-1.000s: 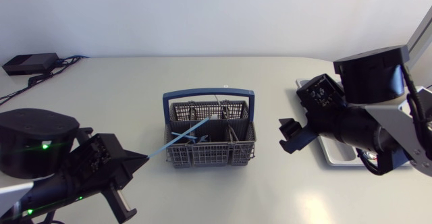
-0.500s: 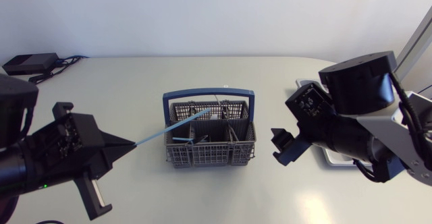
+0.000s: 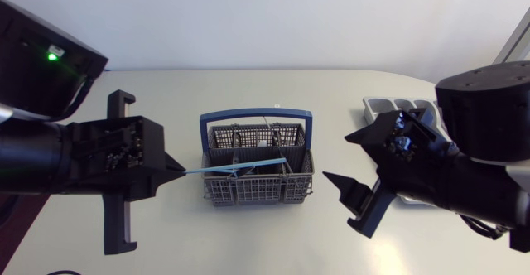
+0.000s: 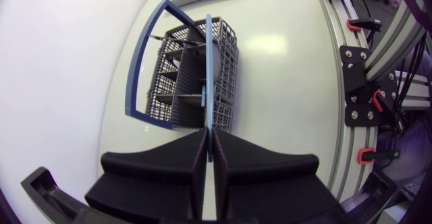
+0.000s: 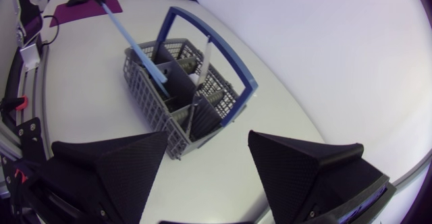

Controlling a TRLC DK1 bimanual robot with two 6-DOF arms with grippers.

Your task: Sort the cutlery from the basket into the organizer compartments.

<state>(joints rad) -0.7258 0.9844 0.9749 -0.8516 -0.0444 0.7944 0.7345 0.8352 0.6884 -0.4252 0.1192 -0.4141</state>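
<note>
A grey wire cutlery basket with a blue handle stands mid-table. My left gripper is just left of it, shut on the end of a long light-blue utensil. That utensil slants across the basket, its far end above the compartments. In the left wrist view the pressed-together fingers pinch the blue utensil ahead of the basket. My right gripper hangs open to the basket's right, holding nothing. The grey organizer sits far right, mostly hidden by my right arm.
More cutlery stays in the basket, among it a white piece and a darker blue piece. Black boxes and cables lie at the table's far left corner.
My left arm has swung up and turned, bringing the blue utensil from a steep diagonal to nearly level across the basket. My right gripper has moved toward the table's front.
</note>
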